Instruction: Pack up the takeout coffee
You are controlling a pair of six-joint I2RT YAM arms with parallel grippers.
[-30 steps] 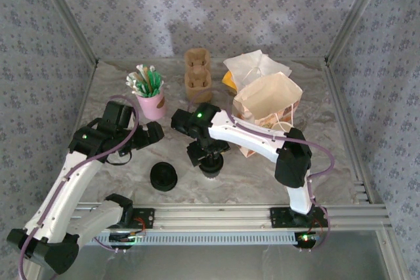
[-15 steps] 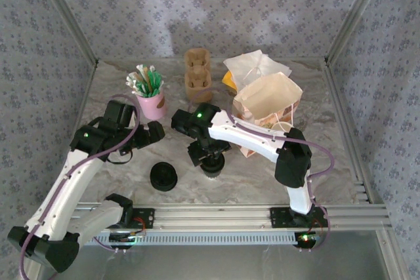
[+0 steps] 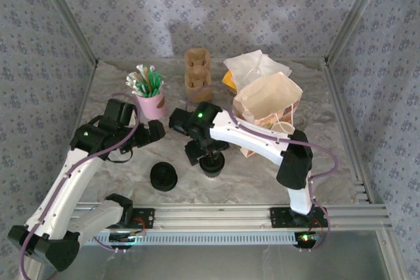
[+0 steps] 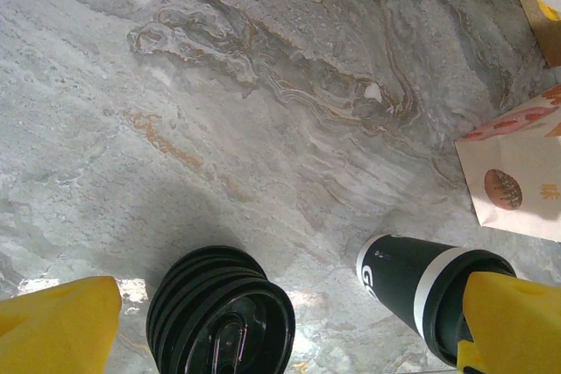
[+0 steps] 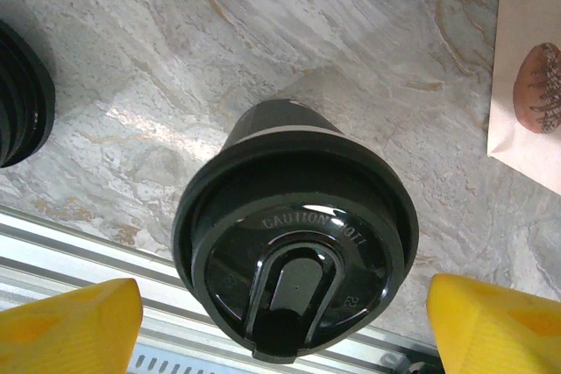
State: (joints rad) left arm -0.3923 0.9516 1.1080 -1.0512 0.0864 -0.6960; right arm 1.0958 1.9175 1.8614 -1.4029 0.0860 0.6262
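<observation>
The takeout coffee point(image 5: 294, 251) stands upright on the marble table, a dark cup with a white band under a black lid with a sip tab. My right gripper point(image 5: 285, 326) hovers straight above it, open, one yellow finger point(image 5: 70, 326) on each side of the lid and clear of it. From above, the right gripper point(image 3: 205, 153) covers only part of the coffee point(image 3: 211, 168). My left gripper point(image 3: 155, 130) hangs open to the left, holding nothing. Its camera looks down on the coffee point(image 4: 421, 282) at the lower right.
A squat stack of black lids point(image 3: 163, 176) sits left of the coffee, also point(image 4: 219, 313). An open paper bag point(image 3: 269, 103) stands to the right, with a pink cup of stirrers point(image 3: 152, 103) and a cardboard cup carrier point(image 3: 197, 73) behind. The metal rail point(image 3: 230, 214) borders the near edge.
My right gripper has shifted slightly left over the coffee and its jaws have widened a little. The left arm has barely moved.
</observation>
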